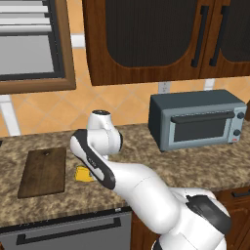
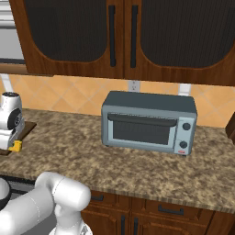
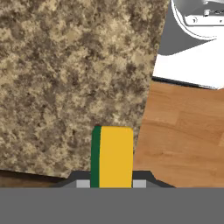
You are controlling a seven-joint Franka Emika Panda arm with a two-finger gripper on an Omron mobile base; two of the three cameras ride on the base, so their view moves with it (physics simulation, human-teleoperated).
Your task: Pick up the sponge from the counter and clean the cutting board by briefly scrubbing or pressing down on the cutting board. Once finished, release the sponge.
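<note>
The sponge [image 3: 112, 156] sits between the two dark tips of the claw [image 3: 112, 183] in the hand view, standing on its narrow side: the yellow face is turned to the camera and the thin dark green layer runs down its left edge. Its long axis points straight away from the claw tips, out over the speckled table [image 3: 74, 78]. Both tips lie against the sponge's sides, so the claw is closed on it at a narrow width. Whether the sponge is touching the table or raised off it cannot be told.

Taking the cutting board [image 1: 43, 172] as landmark: in the left base view it lies flat on the table [image 1: 195, 161], its long axis running from the front edge toward the wall, the small hole at the far short end. The sponge [image 1: 84, 174] shows as a yellow patch just beside the board's right long edge, partly hidden by the arm's wrist. In the right base view the sponge [image 2: 16, 146] peeks out below the wrist, by the board's [image 2: 28, 128] near corner. A grey toaster oven [image 1: 197, 120] stands well to the right of the board, against the tiled wall.
</note>
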